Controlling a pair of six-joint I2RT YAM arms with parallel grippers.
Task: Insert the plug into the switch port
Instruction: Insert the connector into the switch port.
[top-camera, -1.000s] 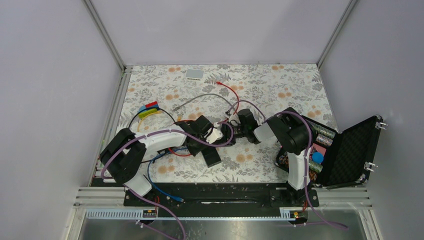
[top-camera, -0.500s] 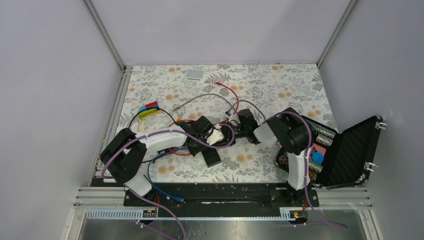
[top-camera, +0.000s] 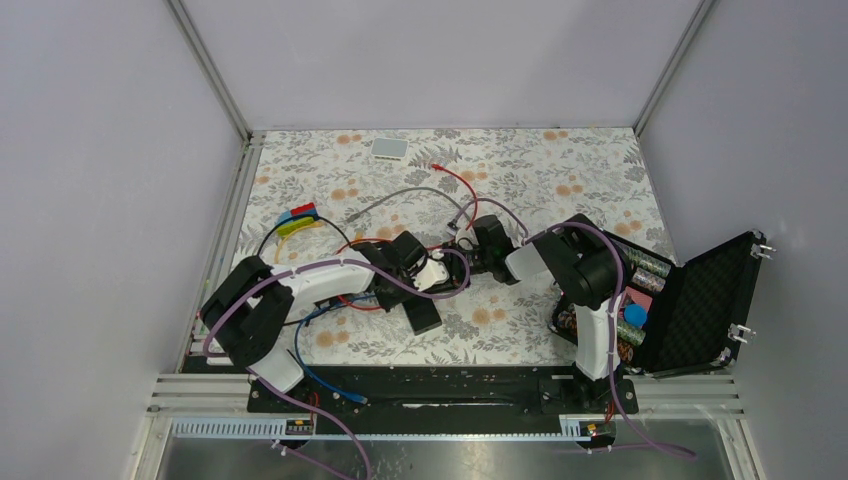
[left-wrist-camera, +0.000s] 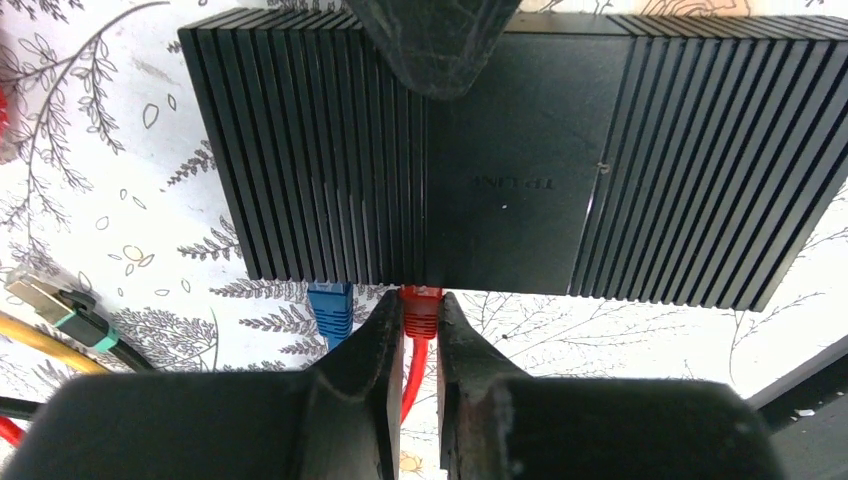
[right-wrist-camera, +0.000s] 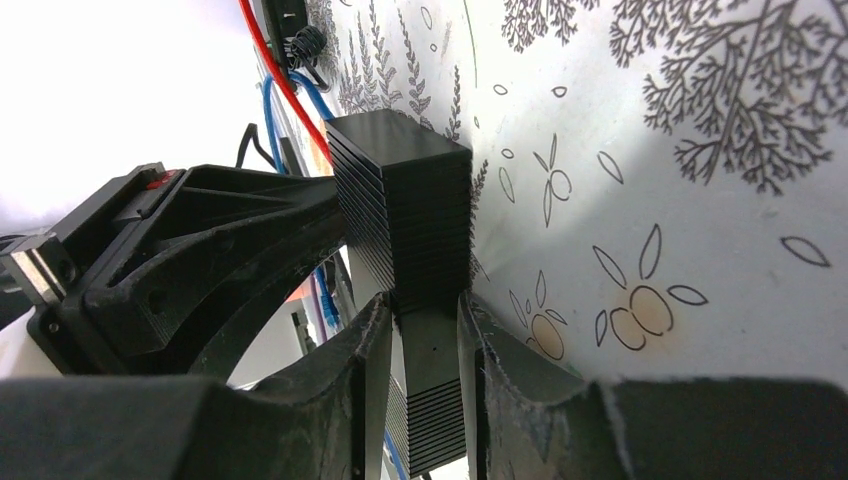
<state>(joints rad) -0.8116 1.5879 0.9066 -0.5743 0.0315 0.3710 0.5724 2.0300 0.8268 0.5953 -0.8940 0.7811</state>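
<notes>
The switch is a flat black ribbed box. Its port side faces my left gripper, which is shut on a red plug whose front end sits in a port. A blue plug sits in the port beside it on the left. My right gripper is shut on the switch across its thin sides from the opposite edge, and one of its fingers shows over the far edge. In the top view both grippers, left and right, meet mid-table and hide most of the switch.
An open black case with small items stands at the right. A small white box lies at the back. Coloured plugs and loose red and grey cables lie behind the grippers. A green-tipped plug lies to the left.
The right gripper has stayed in place. The left arm has hardly moved.
</notes>
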